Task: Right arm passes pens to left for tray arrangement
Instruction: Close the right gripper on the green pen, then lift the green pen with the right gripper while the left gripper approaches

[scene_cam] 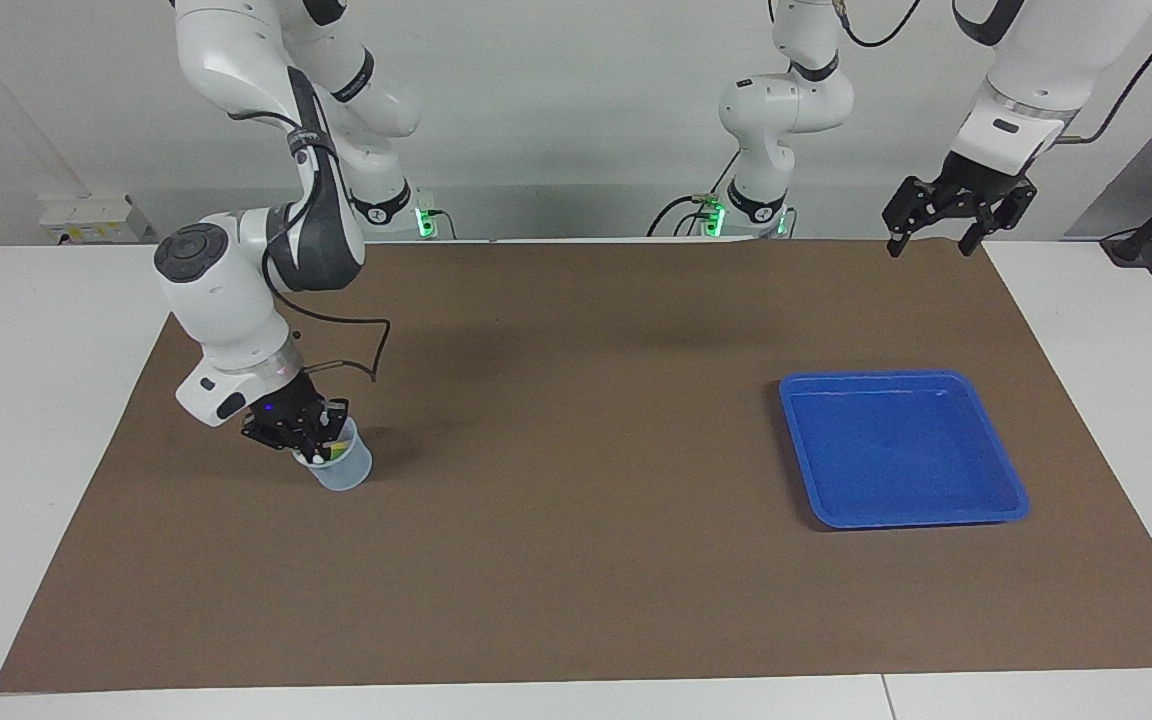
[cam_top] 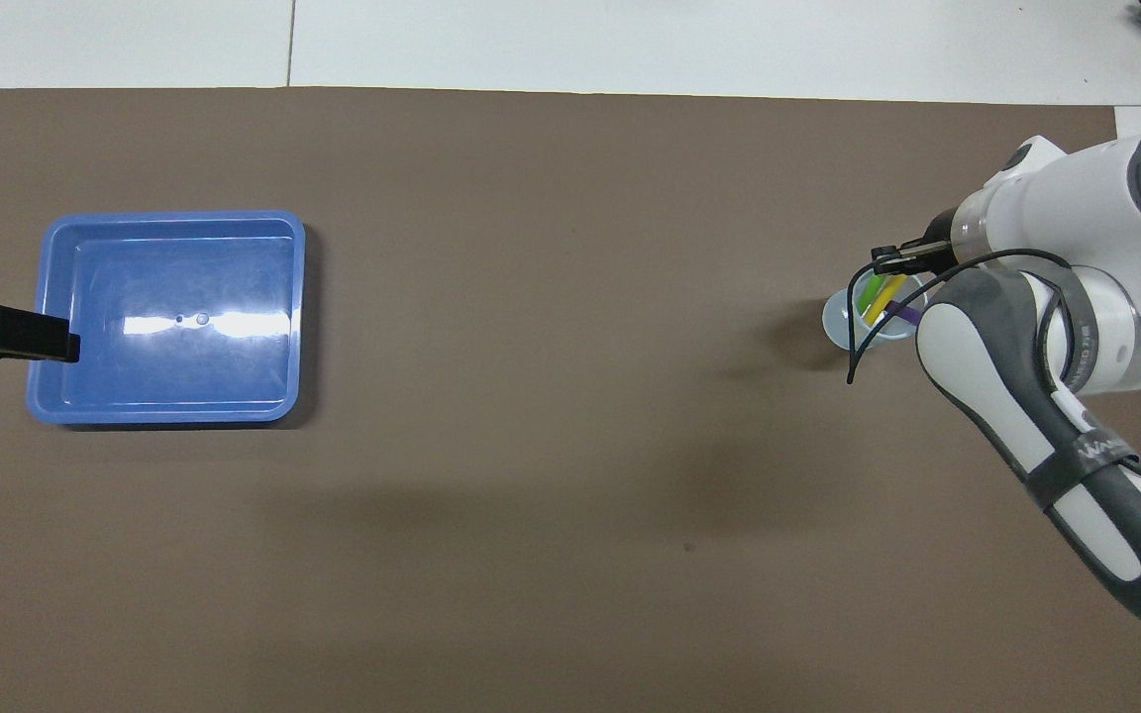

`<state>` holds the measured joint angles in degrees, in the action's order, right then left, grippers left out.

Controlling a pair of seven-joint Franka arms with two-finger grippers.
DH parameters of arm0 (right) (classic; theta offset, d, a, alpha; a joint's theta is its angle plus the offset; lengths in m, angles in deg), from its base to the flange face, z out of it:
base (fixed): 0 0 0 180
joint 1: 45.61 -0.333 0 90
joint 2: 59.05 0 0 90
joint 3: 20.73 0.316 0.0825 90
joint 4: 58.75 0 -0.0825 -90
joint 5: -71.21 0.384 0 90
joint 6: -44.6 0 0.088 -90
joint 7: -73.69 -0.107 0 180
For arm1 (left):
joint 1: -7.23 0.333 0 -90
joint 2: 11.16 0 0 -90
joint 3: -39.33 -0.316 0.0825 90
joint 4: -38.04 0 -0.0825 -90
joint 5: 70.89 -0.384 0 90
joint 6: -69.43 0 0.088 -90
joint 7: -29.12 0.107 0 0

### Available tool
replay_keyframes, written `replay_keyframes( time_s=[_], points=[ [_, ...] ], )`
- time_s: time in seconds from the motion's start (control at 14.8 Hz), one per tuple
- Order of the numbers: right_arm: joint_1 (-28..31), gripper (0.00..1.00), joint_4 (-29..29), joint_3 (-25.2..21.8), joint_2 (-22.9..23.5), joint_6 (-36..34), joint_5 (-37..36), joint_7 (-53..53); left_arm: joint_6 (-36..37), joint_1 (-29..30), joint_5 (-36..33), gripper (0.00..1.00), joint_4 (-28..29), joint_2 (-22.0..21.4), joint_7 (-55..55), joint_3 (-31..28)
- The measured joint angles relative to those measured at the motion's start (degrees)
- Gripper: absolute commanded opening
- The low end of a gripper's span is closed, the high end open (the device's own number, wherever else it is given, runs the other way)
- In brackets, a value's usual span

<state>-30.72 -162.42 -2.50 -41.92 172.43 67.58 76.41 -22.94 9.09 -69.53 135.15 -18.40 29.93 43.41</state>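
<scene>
— The right gripper [scene_cam: 311, 447] sits in the mouth of the cup [scene_cam: 341, 468], fingertips closed on something. On a pen? I can't tell which.

— The pens [cam_top: 882, 300] stand in that cup near the mat's right-arm edge, leaning, tips up toward it. The left gripper [scene_cam: 939, 228], spread, waits over the mat's tray side; the tray [scene_cam: 901, 448] is empty.

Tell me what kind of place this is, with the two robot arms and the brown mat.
Most likely a robotics lab bench. Two white arms are mounted at one edge of a white table, a plain brown mat covers the work area, and only a blue tray and a small cup of pens sit on it.
</scene>
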Motion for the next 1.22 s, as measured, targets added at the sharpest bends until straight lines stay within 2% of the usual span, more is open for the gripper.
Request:
replay_keyframes(
  time_s=[0.47,0.68,0.95,1.22],
  points=[
    [0.1,0.0,0.6,0.0,-0.3,-0.4,0.0,0.0,0.0,0.1,0.0,1.0,0.0,0.0,0.0,-0.2],
    [0.1,0.0,3.5,0.1,-1.3,-4.0,0.0,0.0,0.0,0.0,0.0,1.0,0.0,0.0,0.0,-0.1],
    [0.0,0.0,8.9,0.4,-4.2,-10.4,0.1,0.0,0.1,0.0,0.0,1.0,0.0,0.0,-0.1,0.0],
    [-0.7,0.0,10.6,1.1,-7.8,-12.5,0.1,0.0,0.2,0.0,0.0,1.0,0.0,-0.2,-5.7,0.3]
  ],
)
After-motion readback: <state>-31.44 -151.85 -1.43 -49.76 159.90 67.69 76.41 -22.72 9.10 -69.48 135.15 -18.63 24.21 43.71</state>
